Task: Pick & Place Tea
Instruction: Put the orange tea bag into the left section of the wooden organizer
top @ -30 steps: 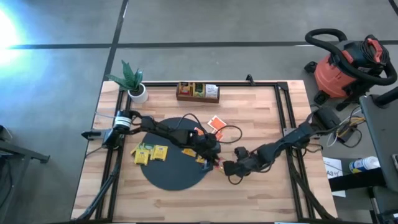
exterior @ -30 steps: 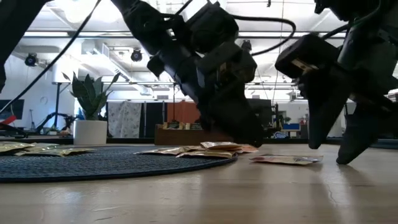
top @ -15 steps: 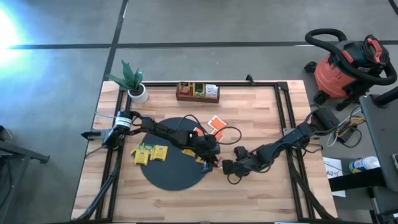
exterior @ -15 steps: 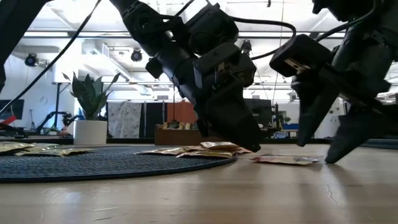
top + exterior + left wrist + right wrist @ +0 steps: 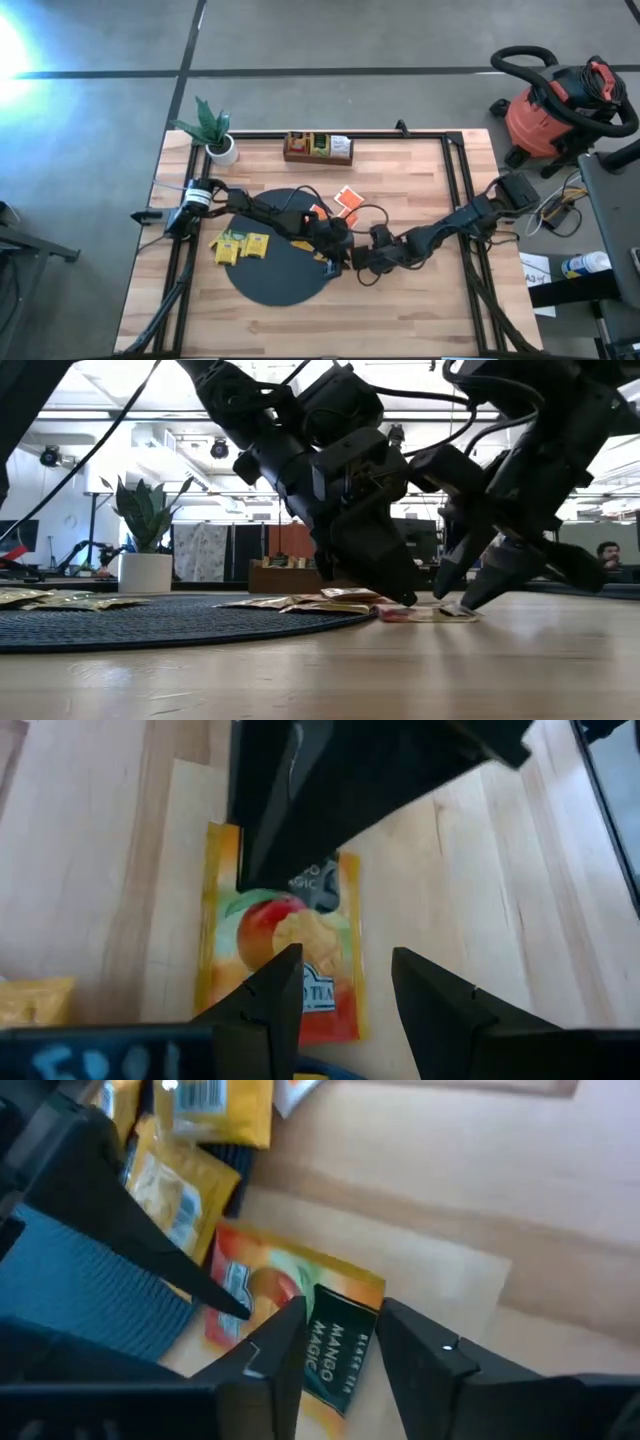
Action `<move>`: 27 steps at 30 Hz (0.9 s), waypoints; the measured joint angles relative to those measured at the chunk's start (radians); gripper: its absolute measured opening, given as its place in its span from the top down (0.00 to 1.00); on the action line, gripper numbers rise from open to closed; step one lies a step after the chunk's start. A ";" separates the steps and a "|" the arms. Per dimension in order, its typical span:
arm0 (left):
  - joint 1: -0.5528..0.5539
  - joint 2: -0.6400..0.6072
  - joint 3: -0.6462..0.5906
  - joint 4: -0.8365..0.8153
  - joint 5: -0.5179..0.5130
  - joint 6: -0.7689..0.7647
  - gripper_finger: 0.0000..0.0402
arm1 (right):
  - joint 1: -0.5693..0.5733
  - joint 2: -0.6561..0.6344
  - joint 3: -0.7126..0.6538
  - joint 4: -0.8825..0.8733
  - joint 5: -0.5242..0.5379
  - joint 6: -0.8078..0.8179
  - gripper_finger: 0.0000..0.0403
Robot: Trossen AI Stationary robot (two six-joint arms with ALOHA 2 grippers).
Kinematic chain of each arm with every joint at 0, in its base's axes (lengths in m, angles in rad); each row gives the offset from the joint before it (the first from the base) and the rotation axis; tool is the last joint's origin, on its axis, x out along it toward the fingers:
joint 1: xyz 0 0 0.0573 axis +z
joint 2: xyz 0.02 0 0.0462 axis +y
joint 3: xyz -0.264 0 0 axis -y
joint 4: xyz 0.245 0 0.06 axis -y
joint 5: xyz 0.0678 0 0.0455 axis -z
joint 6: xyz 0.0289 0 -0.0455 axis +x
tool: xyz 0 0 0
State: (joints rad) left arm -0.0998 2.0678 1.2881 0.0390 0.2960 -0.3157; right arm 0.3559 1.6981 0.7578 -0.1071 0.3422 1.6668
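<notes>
Where overhead hides: mango packet (image 5: 300,1330) label.

- A flat tea packet (image 5: 425,614) lay on the wooden table (image 5: 320,670), just beside a dark round mat (image 5: 150,622).
- The left gripper (image 5: 385,582) and right gripper (image 5: 470,585) both reached down to it.
- More packets (image 5: 310,601) lay on the mat.

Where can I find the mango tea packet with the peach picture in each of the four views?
High view: mostly hidden between the two grippers, beside the black mat.
Low view: mango tea packet flat on the wood, under the dark fingers.
Left wrist view: centre-left.
Right wrist view: centre.
Shared landmark: the mat's edge beside it.
</notes>
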 joint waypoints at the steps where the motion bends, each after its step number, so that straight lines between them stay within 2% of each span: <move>1: 0.000 0.000 0.000 0.000 -0.002 -0.002 0.63 | -0.002 0.000 0.000 0.005 0.008 -0.014 0.71; 8: 0.000 -0.002 0.000 -0.003 -0.009 -0.004 0.63 | -0.025 0.001 -0.001 0.038 0.004 -0.118 0.80; 17: 0.003 -0.015 -0.001 -0.019 -0.035 0.001 0.63 | -0.030 -0.009 0.001 0.064 -0.015 -0.237 0.97; 20: 0.018 -0.058 -0.001 -0.076 -0.053 0.011 0.63 | -0.033 -0.030 0.002 0.058 -0.017 -0.295 0.98; 27: 0.053 -0.246 -0.012 -0.265 -0.207 0.098 0.63 | -0.078 -0.131 0.002 -0.079 -0.016 -0.431 0.98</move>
State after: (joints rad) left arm -0.0464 1.8214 1.2759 -0.2263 0.0895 -0.2181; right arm 0.2774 1.5674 0.7601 -0.1865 0.3266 1.2357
